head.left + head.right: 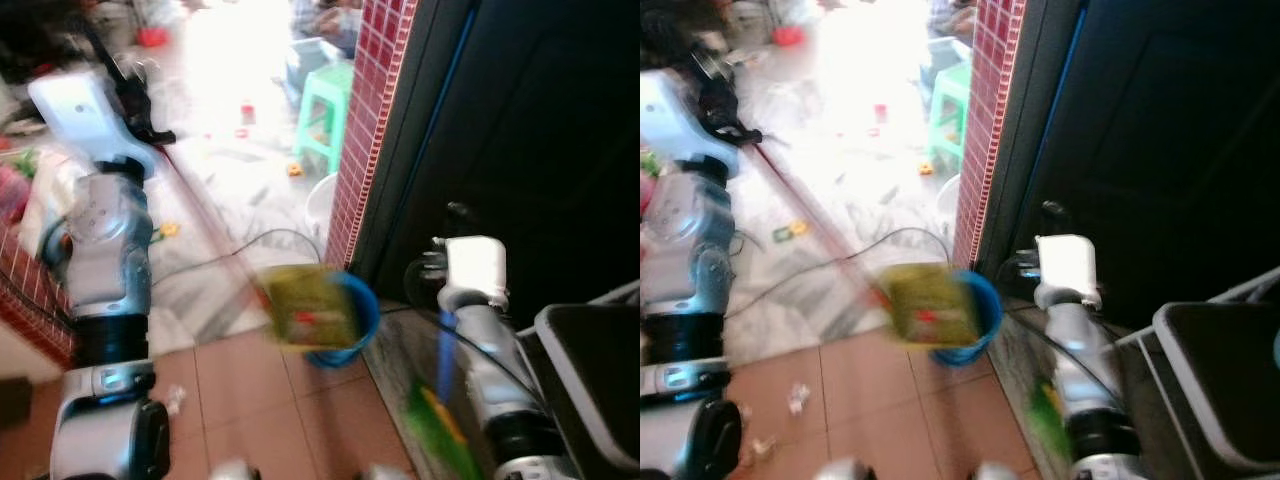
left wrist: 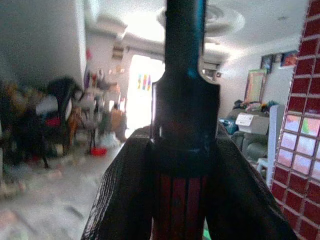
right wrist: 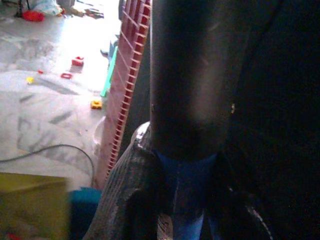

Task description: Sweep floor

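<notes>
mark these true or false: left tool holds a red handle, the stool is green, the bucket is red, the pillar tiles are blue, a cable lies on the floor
1. The left tool holds a red handle. True.
2. The plastic stool is green. True.
3. The bucket is red. False: it is blue, with a yellowish blurred object in front of it.
4. The pillar tiles are blue. False: they are dark red.
5. A cable lies on the floor. True: a thin dark cable curves over the pale marble toward the pillar.
6. The right tool grips a blue handle. True.
</notes>
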You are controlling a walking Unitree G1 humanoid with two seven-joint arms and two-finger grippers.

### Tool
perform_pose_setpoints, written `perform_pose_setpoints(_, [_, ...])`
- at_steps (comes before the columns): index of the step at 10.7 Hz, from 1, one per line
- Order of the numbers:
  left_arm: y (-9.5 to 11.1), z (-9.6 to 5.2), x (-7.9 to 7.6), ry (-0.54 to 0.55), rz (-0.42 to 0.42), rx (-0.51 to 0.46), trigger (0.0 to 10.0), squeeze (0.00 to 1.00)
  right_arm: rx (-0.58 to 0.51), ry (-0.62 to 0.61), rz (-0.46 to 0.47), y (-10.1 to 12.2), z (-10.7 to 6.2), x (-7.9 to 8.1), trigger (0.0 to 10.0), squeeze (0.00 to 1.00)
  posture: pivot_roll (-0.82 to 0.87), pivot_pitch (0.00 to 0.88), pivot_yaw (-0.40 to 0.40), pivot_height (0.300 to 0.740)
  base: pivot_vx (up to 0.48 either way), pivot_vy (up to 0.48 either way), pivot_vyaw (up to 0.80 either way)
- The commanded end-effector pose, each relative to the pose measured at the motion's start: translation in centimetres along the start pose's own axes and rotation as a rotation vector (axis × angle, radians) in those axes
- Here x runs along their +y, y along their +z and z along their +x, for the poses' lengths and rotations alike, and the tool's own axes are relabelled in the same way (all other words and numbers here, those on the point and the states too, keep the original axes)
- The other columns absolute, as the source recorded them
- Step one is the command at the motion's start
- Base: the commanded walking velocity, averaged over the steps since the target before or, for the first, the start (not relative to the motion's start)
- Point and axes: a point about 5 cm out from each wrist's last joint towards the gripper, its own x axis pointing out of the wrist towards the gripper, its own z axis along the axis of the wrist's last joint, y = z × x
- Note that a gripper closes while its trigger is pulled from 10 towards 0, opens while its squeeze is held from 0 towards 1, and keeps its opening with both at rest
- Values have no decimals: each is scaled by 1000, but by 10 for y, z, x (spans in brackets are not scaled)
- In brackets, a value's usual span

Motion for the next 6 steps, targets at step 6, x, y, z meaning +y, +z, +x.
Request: perform_pose_setpoints(6, [6, 0, -62, -75, -3, -125, 10000, 0, -58, -10, -12, 13, 6, -5, 10000, 0, -71, 0, -11, 740, 0, 0, 0])
